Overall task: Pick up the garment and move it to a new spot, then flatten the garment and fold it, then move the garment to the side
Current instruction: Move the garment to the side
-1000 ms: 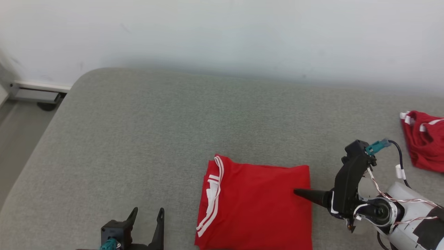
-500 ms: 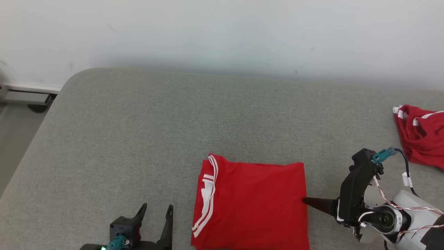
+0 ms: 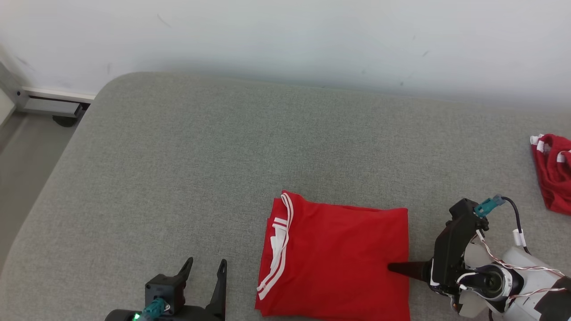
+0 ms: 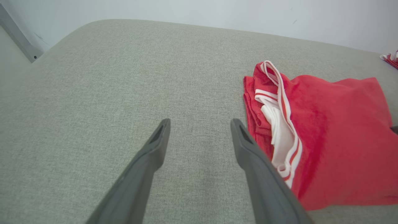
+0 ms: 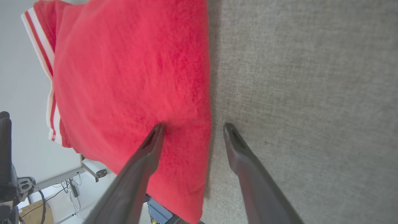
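The garment (image 3: pixel 339 258) is red with white stripes and lies folded into a rectangle on the grey cushion (image 3: pixel 178 156), near its front edge. My right gripper (image 3: pixel 395 267) points left at the garment's right edge and is open. In the right wrist view the right gripper (image 5: pixel 194 126) straddles that edge: one finger (image 5: pixel 149 149) presses on the garment (image 5: pixel 124 77), the other rests on bare cushion. My left gripper (image 3: pixel 206 263) stands open and empty, to the left of the garment. The left wrist view shows this gripper (image 4: pixel 200 124) beside the striped side of the garment (image 4: pixel 335 137).
A second red garment (image 3: pixel 555 178) lies crumpled at the cushion's far right, and its tip (image 4: pixel 391 57) appears in the left wrist view. A white wall runs behind. The cushion's rounded left edge drops to the floor (image 3: pixel 22 156), where a metal frame (image 3: pixel 49 104) stands.
The head view has shifted a little. My right gripper's tip drew back to the garment's right edge, then came over it again, nearer the front. Both grippers stayed open.
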